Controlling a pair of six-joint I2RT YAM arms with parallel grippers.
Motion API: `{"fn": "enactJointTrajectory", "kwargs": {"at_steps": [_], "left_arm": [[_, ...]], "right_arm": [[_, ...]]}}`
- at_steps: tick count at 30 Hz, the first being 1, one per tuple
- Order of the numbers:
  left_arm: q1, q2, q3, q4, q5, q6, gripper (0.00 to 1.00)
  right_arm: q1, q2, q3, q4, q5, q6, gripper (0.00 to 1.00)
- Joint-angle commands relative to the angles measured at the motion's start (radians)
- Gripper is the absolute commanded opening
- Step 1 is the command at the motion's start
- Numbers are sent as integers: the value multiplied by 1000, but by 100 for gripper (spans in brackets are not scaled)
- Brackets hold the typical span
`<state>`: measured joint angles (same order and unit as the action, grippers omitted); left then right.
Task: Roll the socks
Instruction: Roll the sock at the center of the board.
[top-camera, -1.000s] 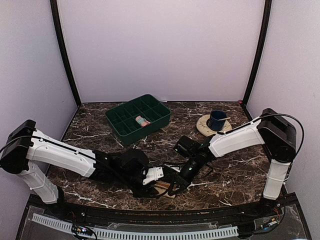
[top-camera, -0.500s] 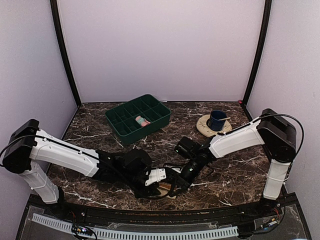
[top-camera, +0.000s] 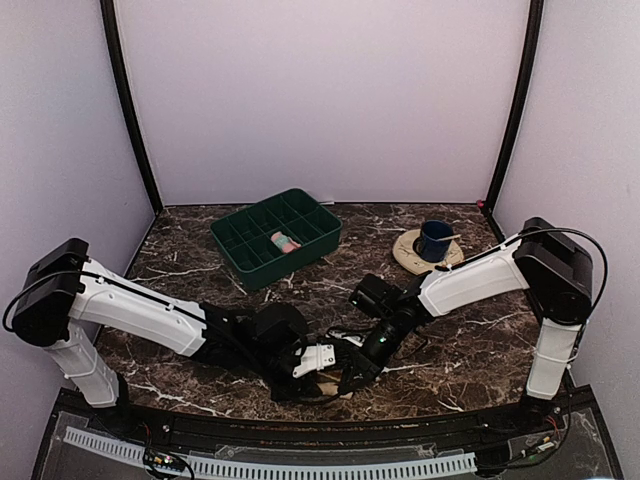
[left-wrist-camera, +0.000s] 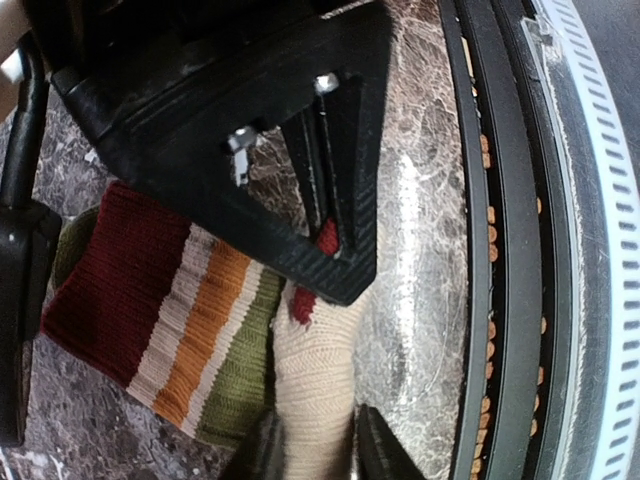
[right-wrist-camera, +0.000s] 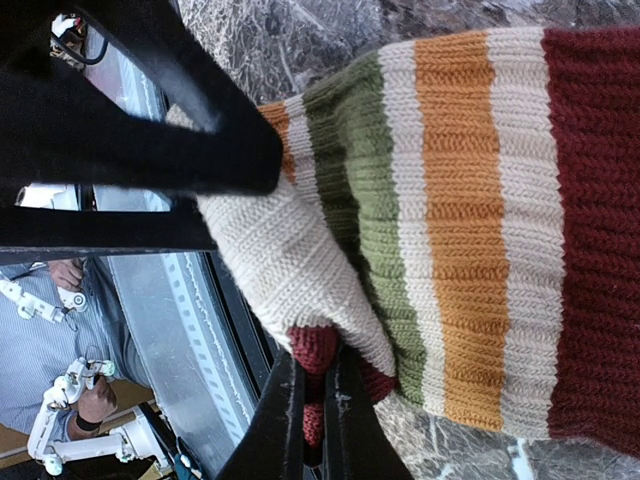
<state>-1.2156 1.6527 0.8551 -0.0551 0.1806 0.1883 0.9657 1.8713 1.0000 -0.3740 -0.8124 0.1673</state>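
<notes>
Now the left gripper (left-wrist-camera: 312, 455) closes in. Over the last second its arm slides right and nearer along the counter (top-camera: 460, 340), until its wrist sits just beside the right gripper (right-wrist-camera: 312, 420). Its jaws narrow from spread to pinching the beige body of the tan sock (left-wrist-camera: 200, 330), with fabric filling the gap between the fingers in the left wrist view.

The right gripper does not change. Its fingers stay pressed together on a small maroon fold of the same sock, at the edge where the beige knit laps over the green and orange stripes.

Sock position: flat on the counter at its near edge, about centre, between the two wrists. It is mostly hidden under them in the top view. The maroon cuff end lies free and untouched.

The pink sock (top-camera: 285, 241) sits in a compartment of the green tray (top-camera: 232, 240) at the far left, well apart.

Judgement: you now have two holds on the folded end, so the roll is started but loose. Expect the beige layer to slip if either pinch relaxes.
</notes>
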Motion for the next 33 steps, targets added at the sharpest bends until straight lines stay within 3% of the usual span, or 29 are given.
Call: {"fn": "enactJointTrajectory", "kwargs": {"at_steps": [1,13,18,29,33], "left_arm": [[-5,13,38,-9,37,14,24],[-5,72,79,-55,103,30,0],[8,83,94,-77,121,34,0],[131,152,182,-215,343,40,0],[152,187,209,-249,400,38,0]], "right_arm": [[-9,6,-6,10,-13,5,0],[-9,1,-17,9,-8,6,0],[-9,-1,-18,-9,9,0,3],[-27,-59,-59,-4,59,22,22],[-38,-84,-82,20,63,46,25]]}}
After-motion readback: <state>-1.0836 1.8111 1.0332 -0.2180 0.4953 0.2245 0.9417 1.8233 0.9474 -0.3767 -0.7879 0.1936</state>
